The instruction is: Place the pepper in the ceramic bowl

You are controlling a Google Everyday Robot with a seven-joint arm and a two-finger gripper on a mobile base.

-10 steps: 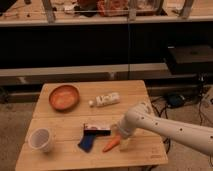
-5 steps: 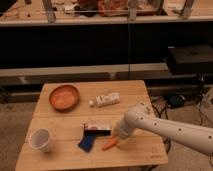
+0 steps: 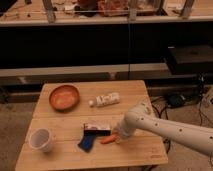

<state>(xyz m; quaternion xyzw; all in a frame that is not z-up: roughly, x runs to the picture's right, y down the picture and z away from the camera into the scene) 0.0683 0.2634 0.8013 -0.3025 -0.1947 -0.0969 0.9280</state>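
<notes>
The pepper (image 3: 108, 139), small, slender and orange, lies on the wooden table (image 3: 70, 120) near its front edge. My gripper (image 3: 119, 136) is at the end of the white arm that comes in from the right, and sits right at the pepper's right end. The ceramic bowl (image 3: 64, 97), round and terracotta, stands at the table's back left, well away from the gripper.
A translucent whitish cup (image 3: 41, 140) stands at the front left. A blue flat object (image 3: 86, 143) lies just left of the pepper, with a small red and white packet (image 3: 96, 128) behind it. A white bottle (image 3: 106, 100) lies on its side at the back centre.
The gripper has shifted slightly left onto the pepper's right end. The pepper has turned, its left tip swinging toward the back.
</notes>
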